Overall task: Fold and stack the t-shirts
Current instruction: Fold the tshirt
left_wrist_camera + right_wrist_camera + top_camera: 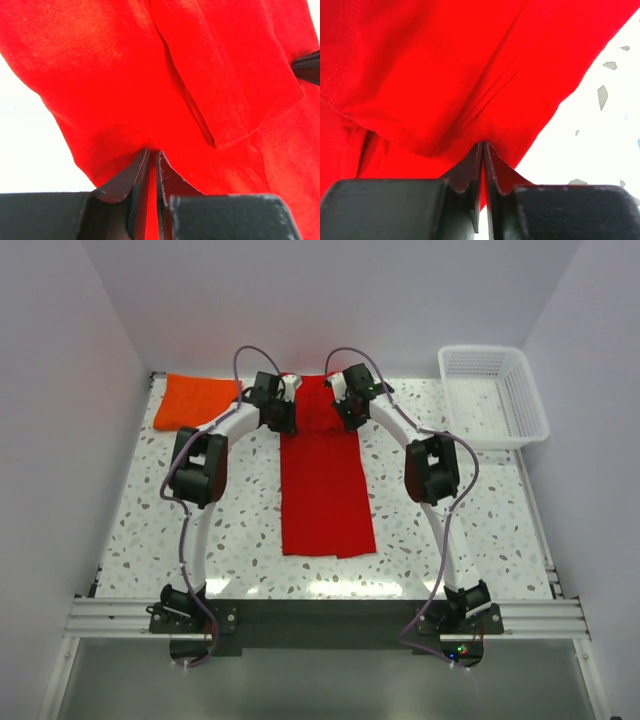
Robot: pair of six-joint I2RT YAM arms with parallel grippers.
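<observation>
A red t-shirt (325,485) lies as a long narrow strip down the middle of the table, sides folded in. My left gripper (283,392) is nearly shut at its left edge; red cloth is pinched between the fingers (152,157). My right gripper (340,395) is nearly shut at the right edge, cloth gripped at the fingertips (483,147). The far end of the red t-shirt (150,75) lies on the table, also seen in the right wrist view (445,75). A folded orange t-shirt (195,400) lies at the far left.
A white plastic basket (493,395) stands at the far right corner. White walls close in the speckled table (470,520) on three sides. An aluminium rail (320,618) runs along the near edge by the arm bases.
</observation>
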